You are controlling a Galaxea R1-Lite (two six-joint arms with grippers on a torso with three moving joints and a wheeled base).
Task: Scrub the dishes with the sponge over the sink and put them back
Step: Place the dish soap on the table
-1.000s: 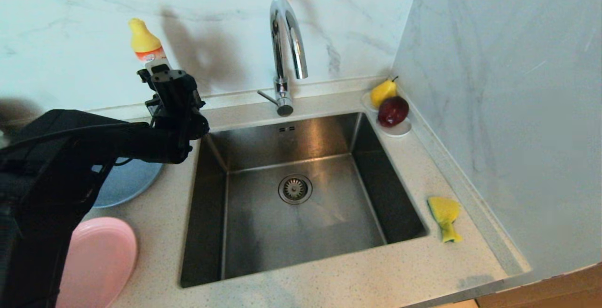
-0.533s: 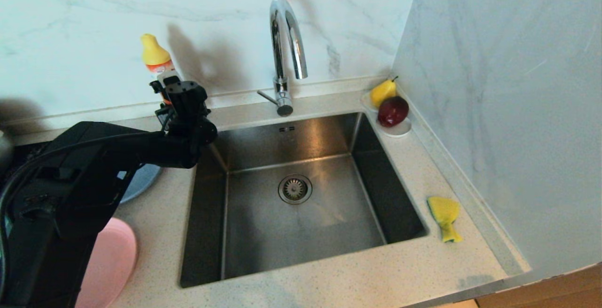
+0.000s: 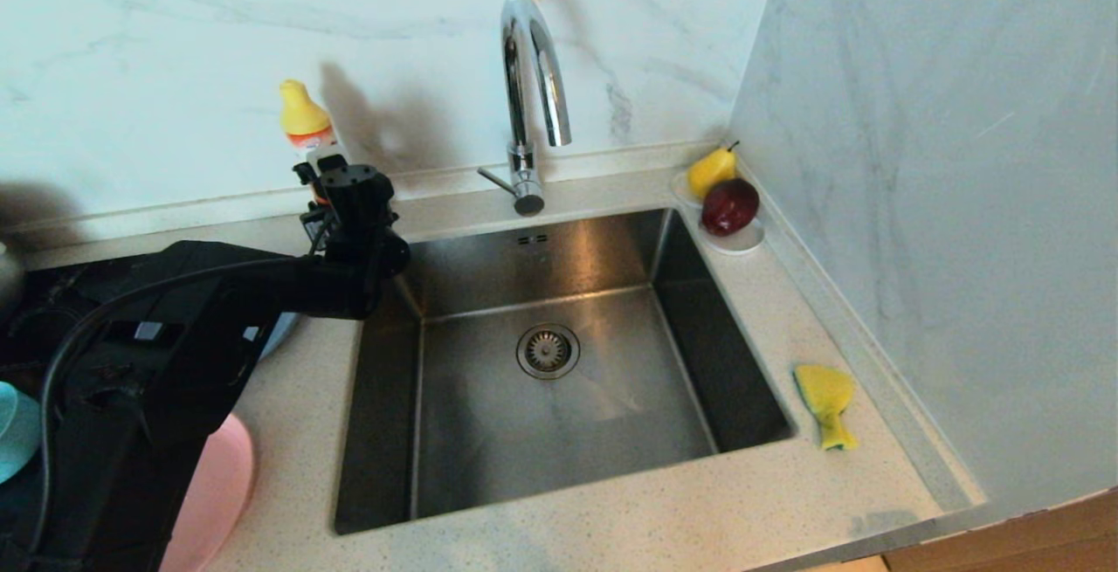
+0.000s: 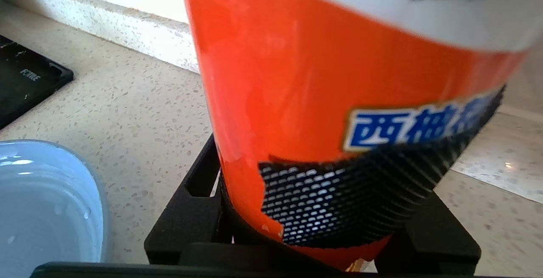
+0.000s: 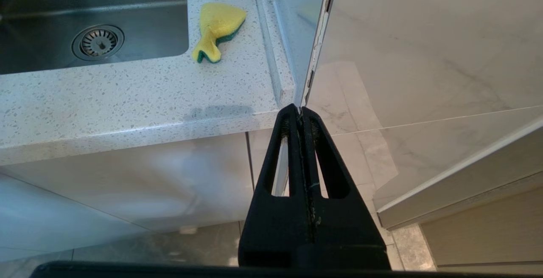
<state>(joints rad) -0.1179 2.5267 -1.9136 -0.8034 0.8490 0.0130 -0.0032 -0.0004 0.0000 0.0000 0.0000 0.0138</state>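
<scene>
- Sponge (image 3: 825,402): yellow, lying on the counter (image 3: 699,520) right of the sink (image 3: 559,362), near the wall.
- Left gripper (image 4: 314,227): clamped around an orange-and-white detergent bottle (image 3: 307,131), above the counter at the sink's back-left corner.
- Right gripper (image 5: 300,112): fingers pressed together, empty, parked above counter height, beyond the front edge.
- Light-blue plate (image 4: 46,201), pink plate (image 3: 210,493): left of the sink.

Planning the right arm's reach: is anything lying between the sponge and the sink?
Nothing visible. The sponge lies on bare counter beside the sink; the basin holds only its drain strainer. The right gripper hangs shut above counter height, beyond the front edge.
</scene>
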